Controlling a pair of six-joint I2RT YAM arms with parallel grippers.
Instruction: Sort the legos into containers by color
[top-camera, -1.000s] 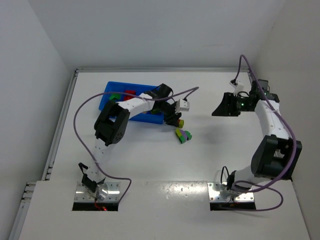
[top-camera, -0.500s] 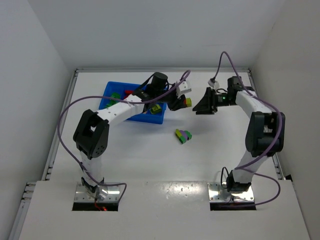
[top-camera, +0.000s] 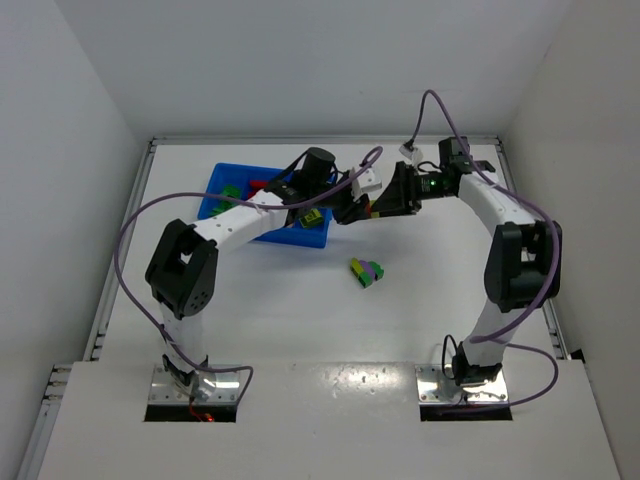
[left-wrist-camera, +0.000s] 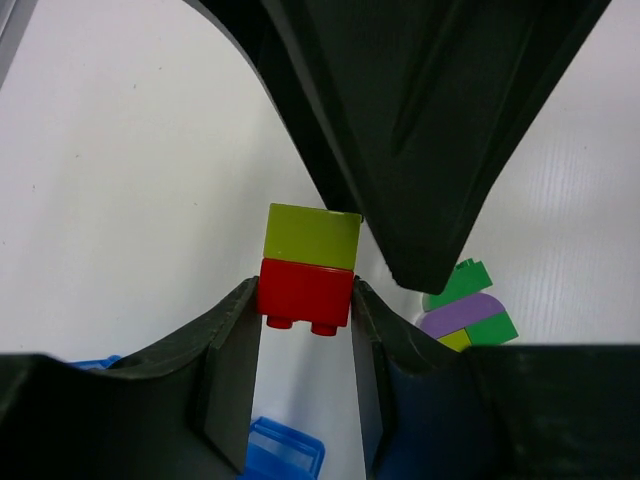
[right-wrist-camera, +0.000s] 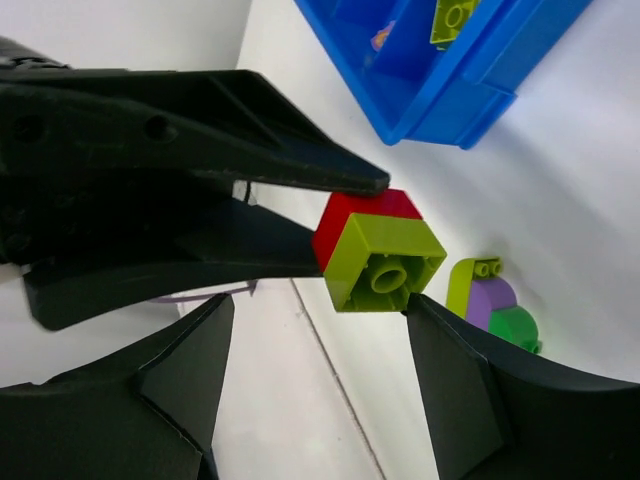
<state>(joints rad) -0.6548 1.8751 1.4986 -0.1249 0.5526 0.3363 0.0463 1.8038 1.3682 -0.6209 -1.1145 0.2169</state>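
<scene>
My left gripper (left-wrist-camera: 305, 300) is shut on a red brick (left-wrist-camera: 305, 293) that has a yellow-green brick (left-wrist-camera: 311, 237) stuck to it, held in the air right of the blue tray (top-camera: 212, 187). My right gripper (right-wrist-camera: 320, 305) is open around the yellow-green brick (right-wrist-camera: 385, 262). Its right finger (right-wrist-camera: 450, 370) sits at the brick's corner and the other finger stands well apart. In the top view the two grippers meet tip to tip: left gripper (top-camera: 357, 209), right gripper (top-camera: 382, 206). A clump of green, purple and yellow-green bricks (top-camera: 367, 270) lies on the table below them.
The tray's compartments hold green, red and yellow-green bricks (top-camera: 312, 216). The tray's near corner (right-wrist-camera: 440, 100) lies just beyond the held bricks in the right wrist view. The loose clump (right-wrist-camera: 495, 300) lies under the right finger. Walls close the table at the back and sides.
The left arm lifted the red and yellow-green pair from beside the clump, almost straight up. The right arm swung left to meet it, and its jaws opened wider.
</scene>
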